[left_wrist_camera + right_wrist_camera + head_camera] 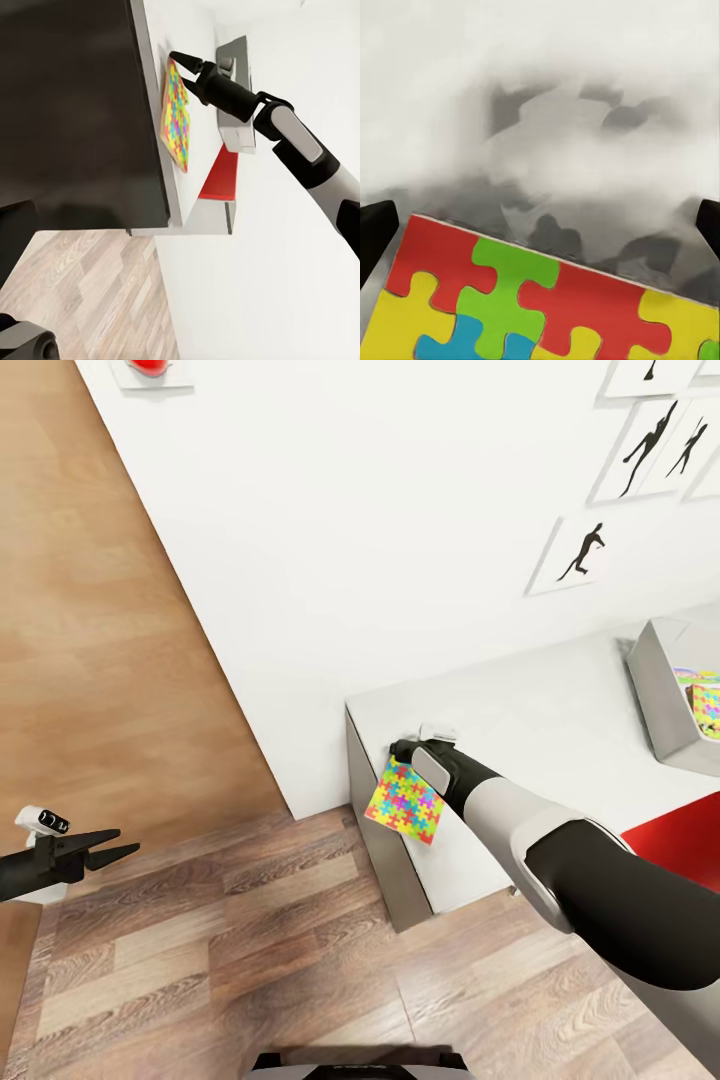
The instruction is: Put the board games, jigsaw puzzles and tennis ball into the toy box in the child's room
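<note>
Bright, even, shadowless rendered light; smeared grey blur above the jigsaw puzzle (547,307) close-up.

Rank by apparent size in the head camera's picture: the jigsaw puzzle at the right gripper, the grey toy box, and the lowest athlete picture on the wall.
1. toy box, though the frame cuts it off.
2. jigsaw puzzle.
3. athlete picture.
The last two look close, and the picture hangs farther away.

Bare table (560,730) between the right arm (560,850) and toy box (660,700).
</note>
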You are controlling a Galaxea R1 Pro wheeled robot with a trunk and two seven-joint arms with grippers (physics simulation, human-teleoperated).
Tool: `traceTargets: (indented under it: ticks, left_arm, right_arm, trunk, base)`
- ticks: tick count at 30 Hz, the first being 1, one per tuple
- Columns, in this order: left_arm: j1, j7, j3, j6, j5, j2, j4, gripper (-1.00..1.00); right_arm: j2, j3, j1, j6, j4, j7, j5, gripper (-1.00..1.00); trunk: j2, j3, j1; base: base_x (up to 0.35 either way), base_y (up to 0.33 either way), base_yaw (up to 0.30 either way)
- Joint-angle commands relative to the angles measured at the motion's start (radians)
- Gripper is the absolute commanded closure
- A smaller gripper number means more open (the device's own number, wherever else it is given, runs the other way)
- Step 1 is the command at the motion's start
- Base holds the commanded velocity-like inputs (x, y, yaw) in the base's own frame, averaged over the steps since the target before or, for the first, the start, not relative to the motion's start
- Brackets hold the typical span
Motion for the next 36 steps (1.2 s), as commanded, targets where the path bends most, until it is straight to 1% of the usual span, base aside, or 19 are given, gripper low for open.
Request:
traceTargets:
  ticks: [1,36]
  left_arm:
    - [0.0,-0.003,-0.001,0.011,0.001,0.001,0.0,-1.0]
    - [0.0,-0.003,-0.001,0.011,0.001,0.0,0.0,-1.0]
  right_arm:
    - [0.0,-0.009,0.0,0.005,0.009,-0.006,-0.018,-1.0]
    - [-0.003,-0.011,0.0,-0.007,0.008,-0.006,-0.023,-1.0]
  trunk:
    - [-0.001,-0.002,0.001]
    - [-0.001,-0.002,0.001]
  base:
    - [-0.079,0.002,0.0]
    - [-0.007,0.0,0.0]
